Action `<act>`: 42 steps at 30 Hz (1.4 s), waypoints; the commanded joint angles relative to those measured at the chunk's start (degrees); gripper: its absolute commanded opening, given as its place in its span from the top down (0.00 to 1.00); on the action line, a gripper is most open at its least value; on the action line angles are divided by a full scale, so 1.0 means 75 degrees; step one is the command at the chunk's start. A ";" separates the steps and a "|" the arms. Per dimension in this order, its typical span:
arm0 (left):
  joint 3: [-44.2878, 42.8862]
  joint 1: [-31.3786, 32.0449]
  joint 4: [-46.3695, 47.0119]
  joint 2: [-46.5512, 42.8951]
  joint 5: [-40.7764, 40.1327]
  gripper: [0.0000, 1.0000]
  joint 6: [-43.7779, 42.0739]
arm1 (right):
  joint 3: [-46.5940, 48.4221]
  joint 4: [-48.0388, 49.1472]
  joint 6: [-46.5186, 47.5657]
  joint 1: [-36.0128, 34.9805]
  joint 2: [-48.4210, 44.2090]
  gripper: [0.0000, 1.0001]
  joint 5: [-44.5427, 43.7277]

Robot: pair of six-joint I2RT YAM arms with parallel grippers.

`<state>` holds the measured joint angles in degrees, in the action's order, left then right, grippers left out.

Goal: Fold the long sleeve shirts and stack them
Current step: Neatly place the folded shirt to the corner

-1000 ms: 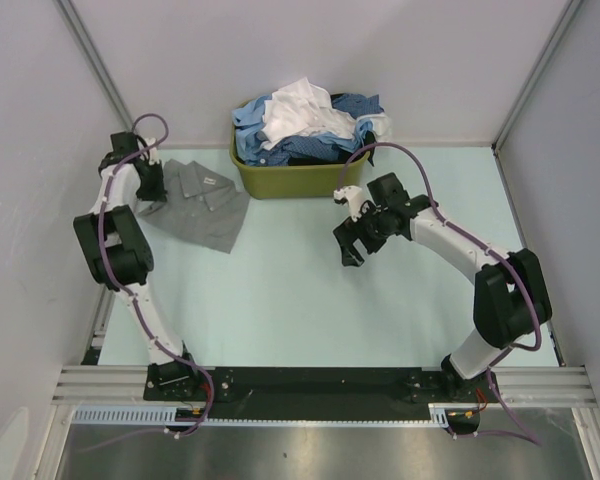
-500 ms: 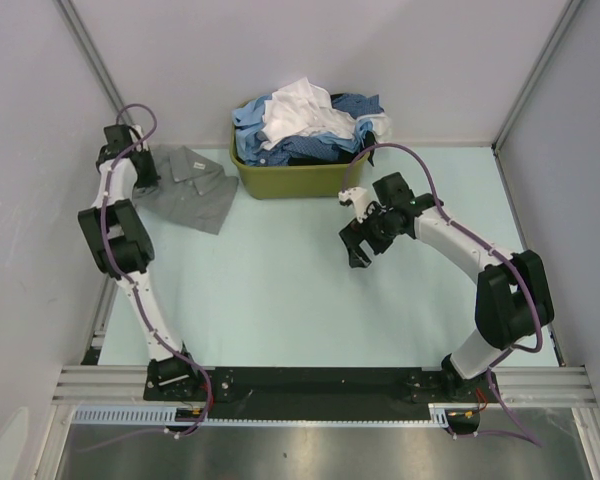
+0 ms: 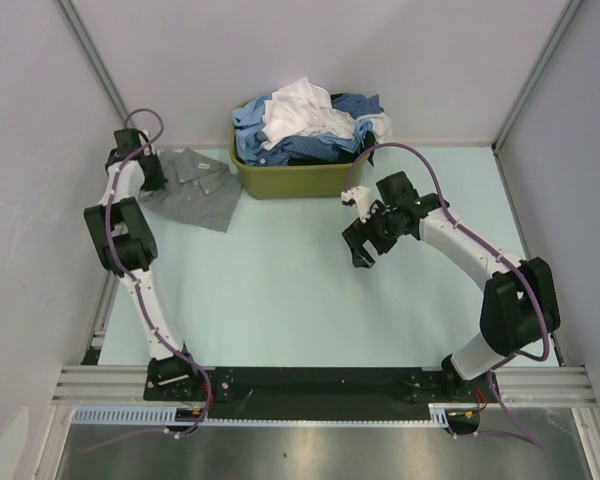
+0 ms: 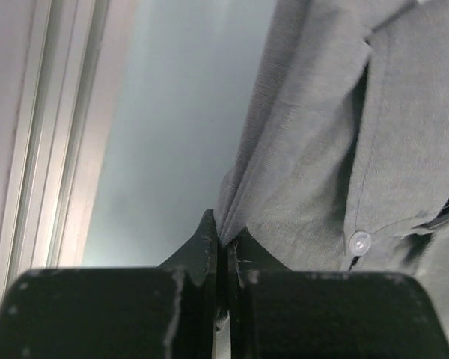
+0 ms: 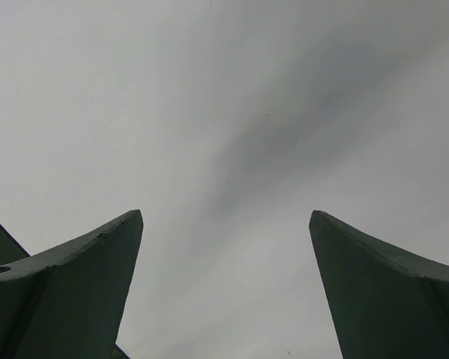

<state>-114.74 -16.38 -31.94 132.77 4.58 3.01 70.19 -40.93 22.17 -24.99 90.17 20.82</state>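
while the left gripper [image 4: 223, 238] is clamped on a fold of the grey shirt [image 3: 198, 192], that shirt lies rumpled at the far left corner of the table [image 3: 300, 310], just beside the olive basket [image 3: 290, 181]. other shirts [image 3: 305, 120], blue and white, heaped in the basket. right gripper [image 3: 360, 250] hangs over mid-table, fingers wide apart, holding nothing.

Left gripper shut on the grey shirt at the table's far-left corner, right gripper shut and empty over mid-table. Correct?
No. The right gripper is open, not shut: the right wrist view shows its jaws wide apart, nothing between them. The rest holds: left gripper shut on the grey shirt at the far-left corner of the table, right one empty over mid-table.
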 commanded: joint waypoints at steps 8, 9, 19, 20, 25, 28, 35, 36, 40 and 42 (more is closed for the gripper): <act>0.0709 -0.0370 0.0497 -0.0816 -0.0563 0.84 -0.0118 | -0.0008 -0.0109 0.0137 0.0051 -0.0445 0.00 -0.0115; 0.0639 -0.0370 0.0463 -0.0920 -0.0482 0.63 -0.0212 | 0.0016 -0.0121 0.0102 0.0063 -0.0456 0.00 -0.0104; 0.0334 0.0191 -0.0052 -0.3051 0.0478 0.01 -0.1876 | 0.1292 0.0101 -0.0553 0.1794 -0.0233 0.00 0.0611; 0.0299 0.0389 -0.0320 -0.3205 0.0607 0.01 -0.1947 | 0.1479 0.0183 -0.0612 0.1960 -0.0280 0.00 0.0692; 0.0273 0.1724 -0.1376 -0.4084 0.0397 0.01 -0.2964 | 0.1540 0.0874 -0.1045 0.2792 -0.0748 0.00 0.0716; 0.0951 0.2640 -0.1610 -0.4799 0.1070 0.01 -0.2875 | 0.1527 0.0899 -0.1421 0.3273 -0.0878 0.00 0.0845; 0.3717 0.3330 -0.1073 -0.6029 0.3000 0.01 -0.1245 | 0.1084 0.0313 -0.2100 0.4304 -0.0983 0.00 0.1664; 0.4057 0.3425 -0.1050 -0.6321 0.2964 0.01 -0.1175 | 0.0885 0.0301 -0.2124 0.4410 -0.1077 0.00 0.1770; 0.6351 0.3742 -0.0348 -0.7340 0.2730 0.01 -0.0998 | -0.0497 0.0418 -0.1996 0.4422 -0.1767 0.00 0.1853; 0.6882 0.3860 -0.0218 -0.7635 0.2508 0.01 -0.0940 | -0.1119 0.0430 -0.1949 0.4399 -0.1932 0.00 0.1818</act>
<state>-70.08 10.63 -37.21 83.00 23.64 -6.98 67.96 -36.99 8.08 8.27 79.79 32.21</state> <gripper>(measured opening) 0.994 0.994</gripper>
